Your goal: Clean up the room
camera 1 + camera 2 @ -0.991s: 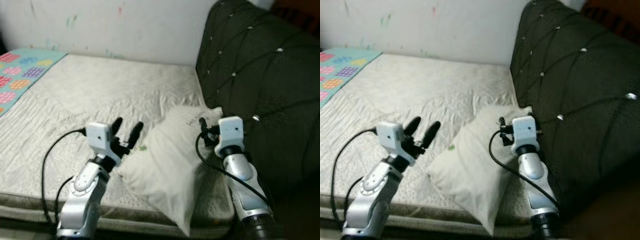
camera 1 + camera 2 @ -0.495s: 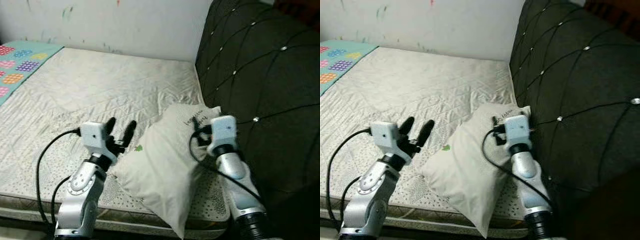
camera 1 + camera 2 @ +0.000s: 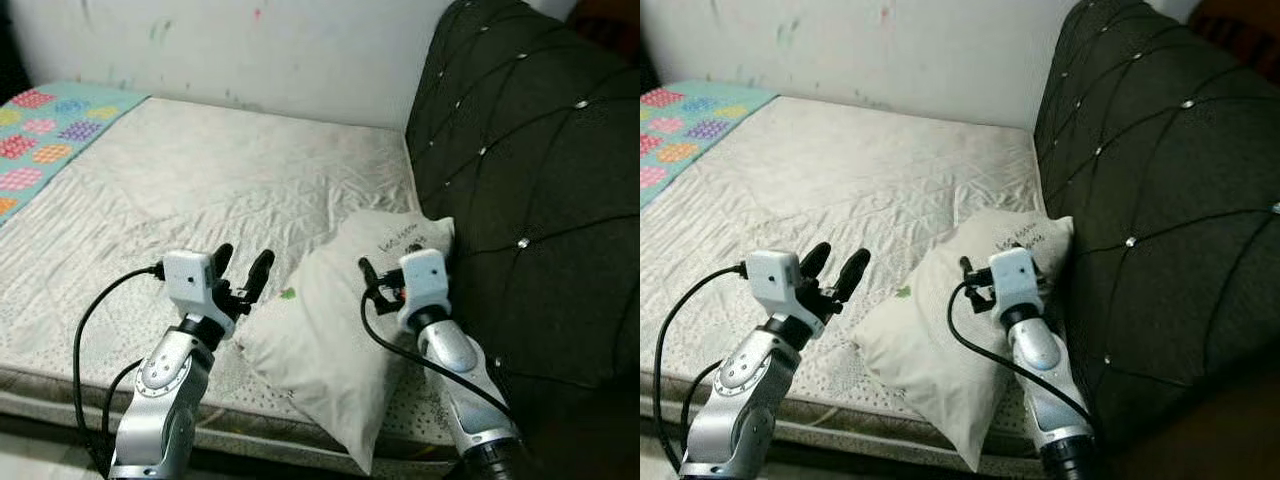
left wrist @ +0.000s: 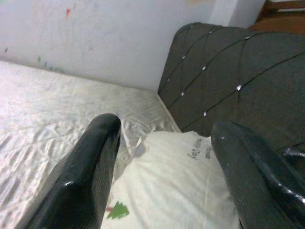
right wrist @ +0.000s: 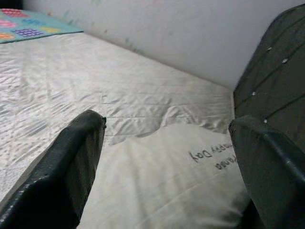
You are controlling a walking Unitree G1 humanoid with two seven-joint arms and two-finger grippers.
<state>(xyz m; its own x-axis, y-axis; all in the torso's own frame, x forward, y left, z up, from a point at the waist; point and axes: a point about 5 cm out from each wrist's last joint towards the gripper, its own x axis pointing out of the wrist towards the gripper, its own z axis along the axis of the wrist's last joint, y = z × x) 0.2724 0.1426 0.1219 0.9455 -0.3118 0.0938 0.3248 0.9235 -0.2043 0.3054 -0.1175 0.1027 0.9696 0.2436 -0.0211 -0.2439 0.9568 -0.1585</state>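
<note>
pillow [image 3: 345,335] is lying at the near edge of the mattress [image 3: 200,190], its far corner leaning against the dark quilted headboard [image 3: 530,170] on the robot's right, its near corner hanging a little over the mattress edge. black writing is showing on the pillow's upper end, and a small green mark is sitting near its left side.

left gripper [image 3: 240,268] is hovering just beside the pillow's left edge, above the mattress, with its two black fingers spread apart and grasping nothing. right gripper [image 5: 162,157] is hanging over the middle of the pillow, close to the headboard; from the head cameras its fingers are mostly hidden behind the white wrist box, while the right wrist view is showing them wide apart with the pillow and its writing between them, nothing clenched.

left wrist view is looking across the pillow toward the headboard and the white wall [image 4: 95,33], catching the green mark low down. head views are adding a patterned turquoise blanket [image 3: 40,130] at the far left of the mattress, well apart from the pillow, and faint coloured smudges on the wall.
</note>
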